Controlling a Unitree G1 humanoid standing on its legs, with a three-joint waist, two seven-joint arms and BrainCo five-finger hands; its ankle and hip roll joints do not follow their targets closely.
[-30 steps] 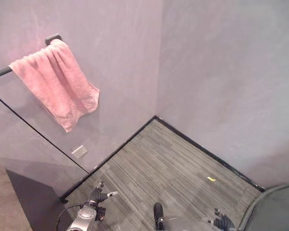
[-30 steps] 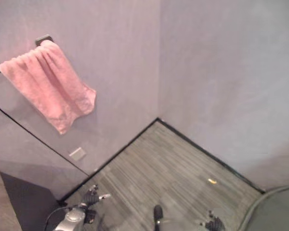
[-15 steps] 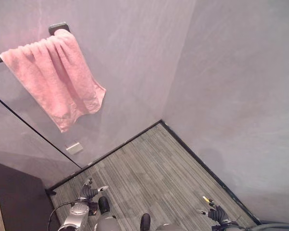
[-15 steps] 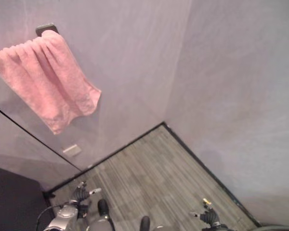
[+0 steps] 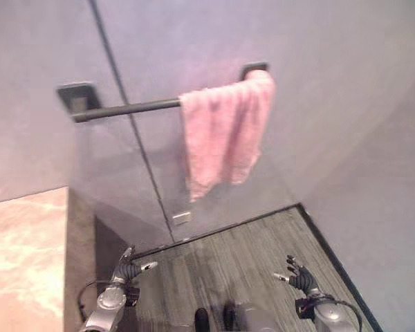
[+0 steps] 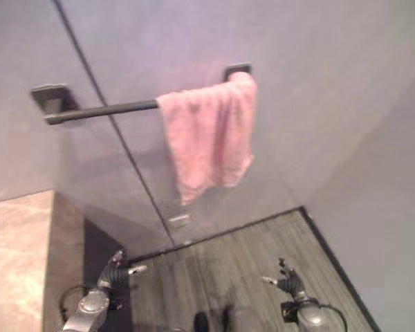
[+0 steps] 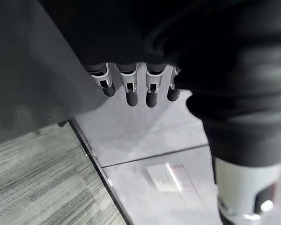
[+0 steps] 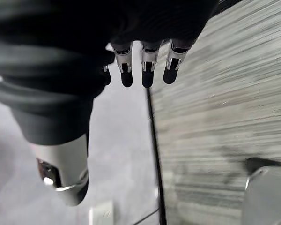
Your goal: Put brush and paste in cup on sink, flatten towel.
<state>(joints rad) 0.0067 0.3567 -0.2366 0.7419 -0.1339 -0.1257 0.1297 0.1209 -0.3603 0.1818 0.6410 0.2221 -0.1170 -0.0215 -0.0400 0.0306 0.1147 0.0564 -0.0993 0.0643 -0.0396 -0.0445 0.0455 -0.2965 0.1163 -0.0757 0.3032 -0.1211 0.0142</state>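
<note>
A pink towel (image 5: 225, 135) hangs bunched at the right end of a dark wall rail (image 5: 124, 109), its folds gathered and its lower edge uneven. My left hand (image 5: 128, 268) hangs low at the bottom left over the floor, fingers relaxed and empty; its fingers (image 7: 131, 89) show straight in the left wrist view. At the bottom right my right hand (image 5: 299, 278) hangs the same way, with straight empty fingers (image 8: 146, 70) in the right wrist view. Both hands are far below the towel.
A pink marble counter (image 5: 21, 256) edge stands at the lower left. A dark panel seam (image 5: 135, 138) runs down the wall behind the rail. A small wall plate (image 5: 182, 217) sits low under the towel. Grey striped floor (image 5: 249, 256) meets the walls at a dark skirting.
The camera has swung left and up: the towel and rail now sit near the middle, and the counter has come into view. Both hands stay low and empty.
</note>
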